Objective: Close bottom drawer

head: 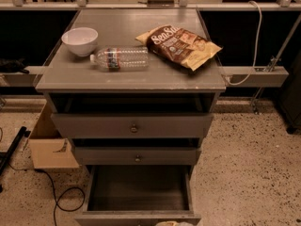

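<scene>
The bottom drawer of the grey cabinet is pulled far out toward me. Its inside is empty, and its front panel runs along the lower edge of the camera view with the knob out of sight. Just above it sits the middle drawer, and above that the top drawer, each showing a small round knob. A small pale tip of my gripper pokes in at the very bottom edge, right at the bottom drawer's front panel. The rest of the arm is out of view.
On the cabinet top lie a white bowl, a plastic water bottle on its side and a brown and yellow chip bag. A cardboard box and a black cable are on the floor at the left.
</scene>
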### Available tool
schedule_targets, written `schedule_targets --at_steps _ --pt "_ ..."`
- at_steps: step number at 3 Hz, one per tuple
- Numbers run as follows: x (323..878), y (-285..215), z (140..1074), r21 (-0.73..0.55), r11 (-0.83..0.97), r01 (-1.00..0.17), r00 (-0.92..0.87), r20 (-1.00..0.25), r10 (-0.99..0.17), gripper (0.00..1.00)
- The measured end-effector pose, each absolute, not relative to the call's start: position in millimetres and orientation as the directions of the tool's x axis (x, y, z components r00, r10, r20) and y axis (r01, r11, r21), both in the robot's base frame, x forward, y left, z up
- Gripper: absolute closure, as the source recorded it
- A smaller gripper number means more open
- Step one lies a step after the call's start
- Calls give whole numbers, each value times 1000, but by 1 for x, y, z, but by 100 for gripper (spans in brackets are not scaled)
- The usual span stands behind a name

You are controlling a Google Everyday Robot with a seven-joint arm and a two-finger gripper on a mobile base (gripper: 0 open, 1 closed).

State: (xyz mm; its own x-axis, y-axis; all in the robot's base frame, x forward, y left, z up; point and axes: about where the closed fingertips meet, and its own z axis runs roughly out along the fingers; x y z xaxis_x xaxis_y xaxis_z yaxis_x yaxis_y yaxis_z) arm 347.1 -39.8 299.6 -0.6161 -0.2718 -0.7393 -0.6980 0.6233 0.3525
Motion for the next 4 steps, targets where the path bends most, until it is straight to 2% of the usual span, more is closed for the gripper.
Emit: schedule_targets --at_steps 2,3,4 --pt "349 -40 295 245 623 -743 -541 -767 -344 100" --pt "364 -39 290 103 577 -810 -408 -806 -429 100" --pt "364 -39 290 103 577 -810 -408 -806 -429 100"
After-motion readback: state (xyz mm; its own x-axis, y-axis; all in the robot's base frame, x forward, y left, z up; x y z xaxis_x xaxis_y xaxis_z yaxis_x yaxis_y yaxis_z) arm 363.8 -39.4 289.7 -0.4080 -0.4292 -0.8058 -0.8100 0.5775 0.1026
